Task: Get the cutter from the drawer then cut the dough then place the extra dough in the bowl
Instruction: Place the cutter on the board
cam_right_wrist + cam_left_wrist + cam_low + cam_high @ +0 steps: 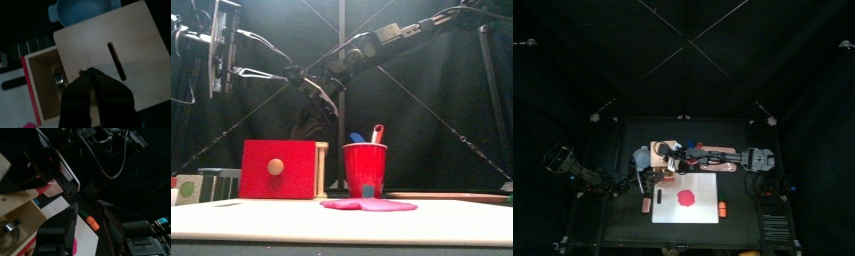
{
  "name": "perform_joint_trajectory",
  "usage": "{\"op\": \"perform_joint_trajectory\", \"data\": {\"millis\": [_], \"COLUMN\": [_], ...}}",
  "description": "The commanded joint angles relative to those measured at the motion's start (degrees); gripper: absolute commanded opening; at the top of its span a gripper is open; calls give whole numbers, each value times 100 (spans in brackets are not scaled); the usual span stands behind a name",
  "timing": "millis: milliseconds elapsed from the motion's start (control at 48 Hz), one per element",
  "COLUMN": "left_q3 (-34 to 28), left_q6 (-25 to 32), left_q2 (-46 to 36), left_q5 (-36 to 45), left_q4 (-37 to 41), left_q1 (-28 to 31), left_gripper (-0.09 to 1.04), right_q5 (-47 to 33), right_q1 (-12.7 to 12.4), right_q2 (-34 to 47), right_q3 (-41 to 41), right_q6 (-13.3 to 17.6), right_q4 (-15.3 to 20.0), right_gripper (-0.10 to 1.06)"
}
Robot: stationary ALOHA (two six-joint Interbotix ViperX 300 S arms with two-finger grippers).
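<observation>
The pale wooden box [127, 45] stands with its drawer pulled out, and the metal cutter [59, 78] lies inside it. My right gripper [91, 72] hangs shut just above the drawer's opening, holding nothing. In the top view it [679, 158] is over the box [664, 152]. The red dough [687, 200] lies flat on the white cutting board [707, 183]. The blue-grey bowl [83, 10] sits left of the box. My left gripper [89, 225] is open beside the box [17, 198], holding nothing.
A red cup [365, 170] with a blue and a red toy knife stands right of the red drawer front [278, 168]. Small pink and orange toy pieces lie at the board's left [644, 205] and right [722, 208] edges.
</observation>
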Motion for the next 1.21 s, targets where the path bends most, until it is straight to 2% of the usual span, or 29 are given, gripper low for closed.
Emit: {"op": "perform_joint_trajectory", "data": {"millis": [21, 271, 354, 479, 604, 771, 896, 1208], "left_q3": [114, 571, 703, 940, 1116, 1187, 1213, 1213], "left_q6": [114, 809, 1063, 1345, 1477, 1521, 1573, 1916], "left_q2": [-220, -615, -729, -896, -1028, -1125, -1151, -1151], "left_q5": [-149, -149, -149, -114, 18, 193, 229, 229], "left_q4": [229, 932, 1002, 958, 879, 896, 976, 984], "left_q1": [44, 606, 879, 1336, 1723, 2021, 2118, 2320], "left_gripper": [75, 75, 75, 75, 75, 75, 75, 75], "right_q5": [0, 255, 615, 1028, 1424, 1934, 2268, 2786], "right_q1": [79, 264, 352, 439, 527, 536, 527, 492], "right_q2": [-519, -729, -729, -694, -589, -387, -149, 598], "right_q3": [-62, -255, -448, -694, -896, -1248, -1582, -2259], "right_q6": [0, -35, -44, -26, -35, -62, -79, -88], "right_q4": [0, -35, -44, 26, 26, 105, 105, 105], "right_gripper": [3, 6, 15, 34, 54, 71, 74, 74]}}
